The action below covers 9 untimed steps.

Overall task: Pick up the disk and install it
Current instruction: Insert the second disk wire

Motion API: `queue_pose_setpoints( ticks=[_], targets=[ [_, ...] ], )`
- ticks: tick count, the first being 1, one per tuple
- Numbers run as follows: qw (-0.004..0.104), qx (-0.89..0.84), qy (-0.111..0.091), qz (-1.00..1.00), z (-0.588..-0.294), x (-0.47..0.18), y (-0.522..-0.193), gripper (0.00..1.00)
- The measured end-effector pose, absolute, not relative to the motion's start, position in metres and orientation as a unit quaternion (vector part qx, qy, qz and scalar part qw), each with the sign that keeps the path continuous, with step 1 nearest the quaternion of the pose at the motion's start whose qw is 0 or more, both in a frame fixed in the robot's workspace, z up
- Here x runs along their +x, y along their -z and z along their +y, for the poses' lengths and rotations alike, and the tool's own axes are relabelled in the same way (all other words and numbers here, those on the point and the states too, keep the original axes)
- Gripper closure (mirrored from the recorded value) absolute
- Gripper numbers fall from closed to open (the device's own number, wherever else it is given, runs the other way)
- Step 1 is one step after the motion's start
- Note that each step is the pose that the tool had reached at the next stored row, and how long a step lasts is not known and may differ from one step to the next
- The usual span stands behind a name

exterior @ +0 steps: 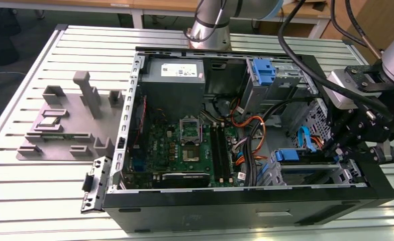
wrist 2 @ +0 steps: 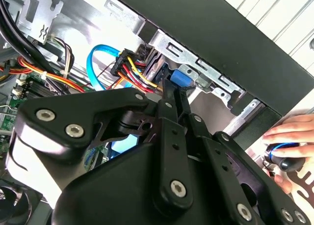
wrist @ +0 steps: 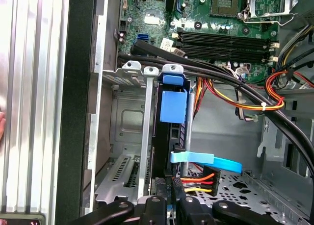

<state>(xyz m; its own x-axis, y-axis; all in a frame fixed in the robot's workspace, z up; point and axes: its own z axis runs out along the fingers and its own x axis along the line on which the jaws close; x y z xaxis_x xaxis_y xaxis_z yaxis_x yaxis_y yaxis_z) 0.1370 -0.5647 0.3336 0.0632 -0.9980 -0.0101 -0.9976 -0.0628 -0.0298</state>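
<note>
- Drive cage [wrist: 128, 137], metal: open slots beside the disk [wrist: 172, 107]; passage narrow between upright rails.
- Disk, blue-railed: seated edge-on in the cage, filling one slot.
- Blue ribbon cable [wrist: 208, 161] and red-yellow-black power leads [wrist: 196, 182]: crossing the bay just before the gripper [wrist: 172, 205].
- Thick black cables [wrist: 221, 80]: running past the cage's end on the motherboard [exterior: 183, 145] side, leaving its top open.
- Case wall [wrist: 81, 102], black: closing the outer flank.

The tabletop [exterior: 42, 196] is a pale grey slatted aluminium surface with lengthwise grooves. Beyond its far edge stand wooden desks [exterior: 83, 6] on white legs over a dark floor [exterior: 22, 30]. Lighting is even and diffuse.
</note>
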Motion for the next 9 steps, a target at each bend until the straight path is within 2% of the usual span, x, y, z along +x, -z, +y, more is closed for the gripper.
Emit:
queue_pose_setpoints(
  ticks=[9],
  targets=[
    [0.014,-0.729,0.007,0.684,-0.5637,0.1367,-0.3381,0.84]
  ],
)
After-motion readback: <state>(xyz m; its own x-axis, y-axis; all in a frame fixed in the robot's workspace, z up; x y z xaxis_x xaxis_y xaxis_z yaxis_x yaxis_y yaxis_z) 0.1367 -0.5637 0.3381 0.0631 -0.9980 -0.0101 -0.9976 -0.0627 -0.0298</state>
